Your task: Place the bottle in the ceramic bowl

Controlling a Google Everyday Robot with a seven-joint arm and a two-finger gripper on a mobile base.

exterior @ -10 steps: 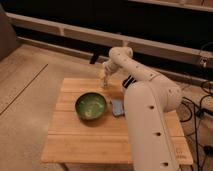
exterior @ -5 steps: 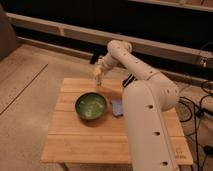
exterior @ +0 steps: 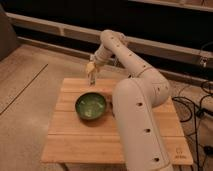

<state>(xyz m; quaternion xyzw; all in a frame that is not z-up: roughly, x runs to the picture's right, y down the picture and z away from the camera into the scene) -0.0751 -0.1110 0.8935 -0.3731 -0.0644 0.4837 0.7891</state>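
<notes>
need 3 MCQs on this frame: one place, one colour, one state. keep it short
1. Where is the bottle?
A) held up at the gripper, beyond the bowl
B) not in view
C) inside the bowl

2. What colour is the bowl?
A) white
B) green
C) red

3. The gripper is:
A) open, holding nothing
B) out of view
C) shut on the bottle

Answers:
1 A: the pale bottle hangs at the gripper, past the bowl's far rim.
2 B: the bowl is glossy green with a darker rim.
3 C: the bottle is raised and only the gripper carries it.
</notes>
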